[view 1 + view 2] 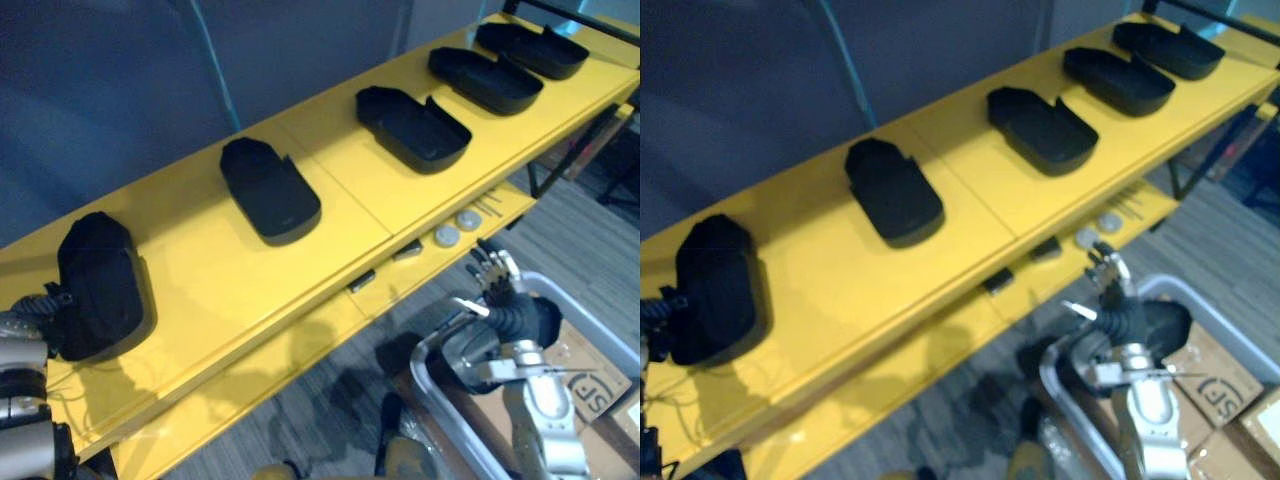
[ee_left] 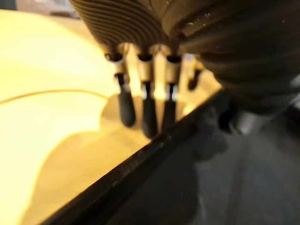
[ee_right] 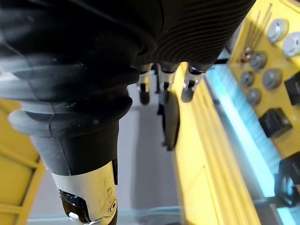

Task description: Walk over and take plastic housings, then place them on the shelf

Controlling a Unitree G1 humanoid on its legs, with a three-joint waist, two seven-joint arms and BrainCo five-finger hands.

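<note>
On top of the yellow shelf (image 1: 200,285), five black plastic housings are laid out in a row, well apart. Counted from the robot's left: first housing (image 1: 100,285) and second housing (image 1: 270,190) are turned hollow side up. Third housing (image 1: 415,128), fourth housing (image 1: 485,78) and fifth housing (image 1: 530,48) are turned hollow side up.

Left hand (image 2: 140,23) is seen at the left end of the shelf, right against the first housing. Its fingers (image 2: 149,112) are held straight, tips down on the yellow surface just beside a dark edge. Nothing is seen gripped by them, so the hand is read as released. The thumb is too blurred to be made out.

Right hand (image 1: 503,298) is held low in front of the shelf, above the rim of a grey bin (image 1: 600,335). Its fingers (image 1: 495,268) are relaxed and spread, with nothing held. A cardboard box (image 1: 590,385) is seen inside the bin.

On the lower shelf board (image 1: 300,350), small parts are laid near the front edge: two round discs (image 1: 447,236), two small black blocks (image 1: 361,280) and a few thin rods (image 1: 490,207). More discs and blocks of this kind are picked up by the right wrist view.

All five housings are on the top board; none is held in either hand.
</note>
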